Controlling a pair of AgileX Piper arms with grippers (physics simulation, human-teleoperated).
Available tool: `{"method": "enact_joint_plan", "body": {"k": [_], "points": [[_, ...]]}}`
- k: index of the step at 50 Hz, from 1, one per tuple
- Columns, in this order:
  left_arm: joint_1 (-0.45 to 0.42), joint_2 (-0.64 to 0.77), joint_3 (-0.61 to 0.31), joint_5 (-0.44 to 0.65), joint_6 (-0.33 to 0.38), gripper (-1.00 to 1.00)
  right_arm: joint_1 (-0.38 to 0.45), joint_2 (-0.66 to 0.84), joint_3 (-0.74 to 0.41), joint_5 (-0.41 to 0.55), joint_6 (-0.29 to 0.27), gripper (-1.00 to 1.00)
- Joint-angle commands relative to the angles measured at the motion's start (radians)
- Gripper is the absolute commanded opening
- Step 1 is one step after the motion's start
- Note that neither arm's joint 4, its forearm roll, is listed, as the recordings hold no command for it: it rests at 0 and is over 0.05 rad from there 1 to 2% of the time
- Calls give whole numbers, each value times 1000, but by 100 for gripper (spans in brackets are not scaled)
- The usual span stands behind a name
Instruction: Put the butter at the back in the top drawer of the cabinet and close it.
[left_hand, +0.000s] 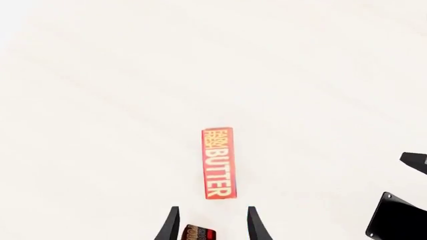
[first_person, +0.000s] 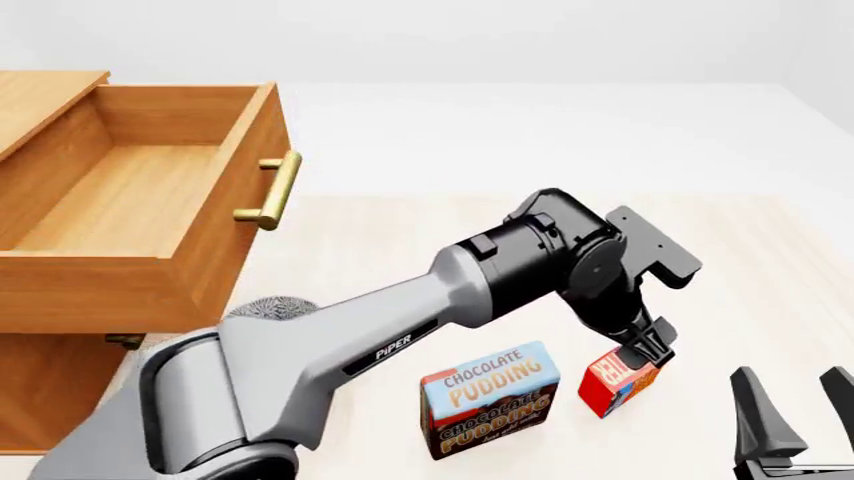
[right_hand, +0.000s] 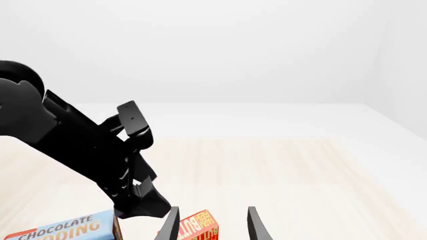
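Low in the front view's right corner, the right pincer (first_person: 797, 408) stands released, its two dark fingers parted over bare desk (first_person: 747, 280) and touching nothing. Just left of it, at lower centre-right, the butter (first_person: 621, 378) rests on the desk, and the left pincer (first_person: 650, 349) comes down on it from above; whether its fingers are clamped on the box I cannot tell in that view. The left wrist view shows the butter (left_hand: 219, 163) lying ahead of parted fingertips (left_hand: 255, 225), not between them. A chocolate pudding box (first_person: 490, 398) stands just left of the butter, near the bottom centre. At upper left the cabinet (first_person: 54, 380) has its top drawer (first_person: 147, 200) pulled out, its brass handle (first_person: 271, 190) facing right.
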Motion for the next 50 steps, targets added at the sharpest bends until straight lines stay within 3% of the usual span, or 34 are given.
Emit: {"method": "enact_joint_plan", "body": {"k": [1, 50], "points": [[0, 27, -21, 4, 0, 100, 0, 0, 0, 0, 0, 100], [-21, 118, -106, 24, -10, 100, 0, 0, 0, 0, 0, 100]]}}
